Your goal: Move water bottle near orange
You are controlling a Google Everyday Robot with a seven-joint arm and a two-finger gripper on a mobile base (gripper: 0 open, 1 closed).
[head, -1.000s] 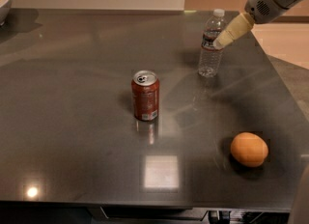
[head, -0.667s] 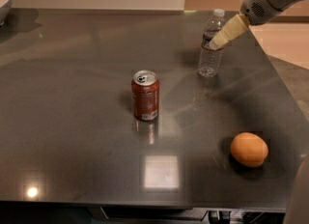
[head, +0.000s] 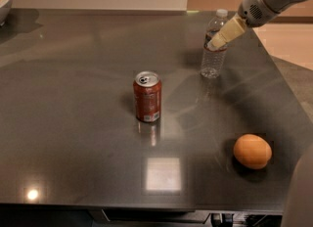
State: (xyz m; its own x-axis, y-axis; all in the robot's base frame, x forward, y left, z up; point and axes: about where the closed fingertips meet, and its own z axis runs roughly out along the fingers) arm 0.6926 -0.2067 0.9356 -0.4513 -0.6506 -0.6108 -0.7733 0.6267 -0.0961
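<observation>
So, just the 1 camera view here. The small clear ribbed plastic water bottle with a white cap point(head: 213, 63) stands upright toward the far right of the dark glossy grey table point(head: 73, 103). The robot's beige gripper point(head: 213, 45) angles down from the upper right and sits against the bottle's upper half. I can't tell if it's actually clamping it. The round matte orange point(head: 252, 151) lies well apart from the bottle, near the front right edge. A reddish-brown soda can point(head: 147, 97) stands upright mid-table.
</observation>
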